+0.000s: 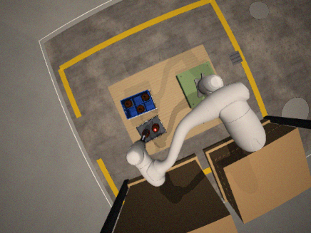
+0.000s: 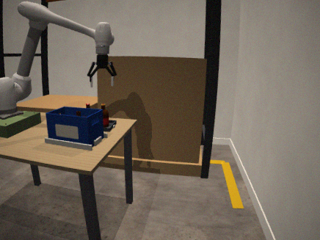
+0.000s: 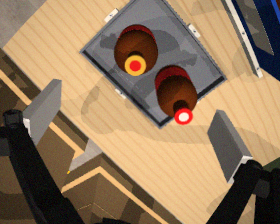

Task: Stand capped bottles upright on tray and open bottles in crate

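The dark grey tray (image 1: 161, 125) (image 2: 112, 124) (image 3: 202, 72) lies on the table. Two brown bottles stand upright on it: one with a yellow-ringed red top (image 3: 136, 47) (image 2: 106, 118) (image 1: 145, 132), one with a red top showing a white centre (image 3: 176, 91) (image 1: 155, 127). The blue crate (image 1: 149, 105) (image 2: 88, 133) (image 3: 271, 67) stands level beside the tray. Three brown bottles stand in it, two in corner compartments (image 1: 128, 103) (image 1: 145, 96) and one in a middle compartment (image 1: 140, 108). My gripper (image 2: 102, 84) (image 3: 138, 107) is wide open and empty, pointing down, high above the tray side of the table.
Pale rails (image 2: 67, 144) (image 3: 244, 35) run along the crate's foot, and small pale blocks (image 3: 194, 30) edge the tray. The arm's green base block (image 1: 185, 83) (image 2: 22, 124) stands on the same table. Large brown cartons (image 1: 267, 172) (image 2: 158, 111) and black posts (image 2: 213, 78) stand beyond the table's tray side.
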### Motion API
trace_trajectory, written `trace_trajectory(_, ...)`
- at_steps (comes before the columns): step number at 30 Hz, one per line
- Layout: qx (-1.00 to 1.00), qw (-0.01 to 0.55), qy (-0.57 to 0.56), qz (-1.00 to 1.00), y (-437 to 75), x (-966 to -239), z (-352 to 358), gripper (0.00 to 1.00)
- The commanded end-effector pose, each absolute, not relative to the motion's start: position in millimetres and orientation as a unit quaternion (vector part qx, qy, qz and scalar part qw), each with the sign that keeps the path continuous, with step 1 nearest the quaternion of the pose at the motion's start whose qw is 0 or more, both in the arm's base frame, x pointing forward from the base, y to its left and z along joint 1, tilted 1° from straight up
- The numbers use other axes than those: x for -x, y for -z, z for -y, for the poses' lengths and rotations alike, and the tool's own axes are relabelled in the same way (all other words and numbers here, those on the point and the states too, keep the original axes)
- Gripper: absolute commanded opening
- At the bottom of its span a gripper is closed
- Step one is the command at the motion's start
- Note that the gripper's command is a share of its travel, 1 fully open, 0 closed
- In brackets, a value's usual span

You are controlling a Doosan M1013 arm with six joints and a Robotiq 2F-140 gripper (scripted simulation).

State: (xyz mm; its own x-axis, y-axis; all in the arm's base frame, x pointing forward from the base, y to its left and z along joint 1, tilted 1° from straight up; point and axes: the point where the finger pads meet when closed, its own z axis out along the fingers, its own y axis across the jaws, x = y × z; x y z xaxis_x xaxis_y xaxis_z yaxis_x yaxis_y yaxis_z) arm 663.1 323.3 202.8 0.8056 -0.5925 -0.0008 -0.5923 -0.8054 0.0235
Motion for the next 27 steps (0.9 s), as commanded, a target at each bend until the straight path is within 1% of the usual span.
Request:
trace_trajectory(1, -0.95, 0.011, 0.004, 0.312, -203.1, -663.3, -323.6, 1.0)
trace_trajectory(27, -0.95, 0.01, 0.003, 0.311, -211.0, -665.3, -325.7, 1.0)
